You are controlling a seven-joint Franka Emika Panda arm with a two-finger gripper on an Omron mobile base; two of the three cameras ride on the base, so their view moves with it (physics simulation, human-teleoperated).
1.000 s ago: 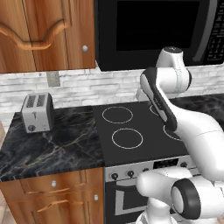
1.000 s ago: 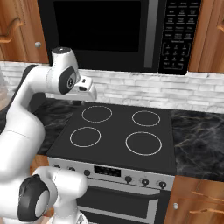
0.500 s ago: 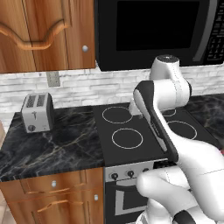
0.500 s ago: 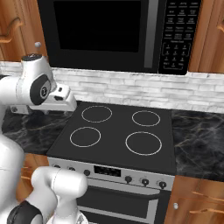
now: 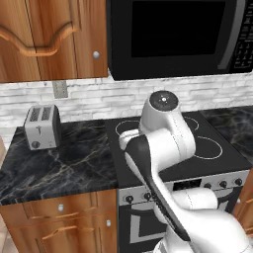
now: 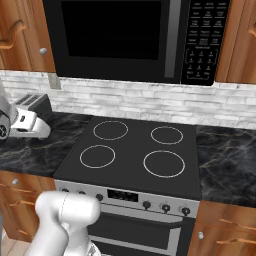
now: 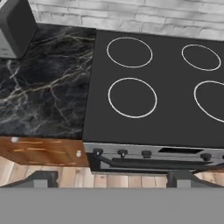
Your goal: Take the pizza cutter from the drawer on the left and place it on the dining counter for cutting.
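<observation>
In front of the stove (image 7: 153,87) and higher than its top, hand (image 7: 111,178) open, fingertips (image 7: 41,178) spread wide with nothing between; black marble surface (image 7: 43,92) and toaster (image 5: 42,127) to the left; closed drawer (image 7: 41,151) beneath the marble; pizza cutter nowhere visible.

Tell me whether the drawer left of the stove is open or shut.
Shut. The drawer sits flush under the marble worktop, its front in line with the neighbouring cabinet faces, and none of its inside shows.
</observation>
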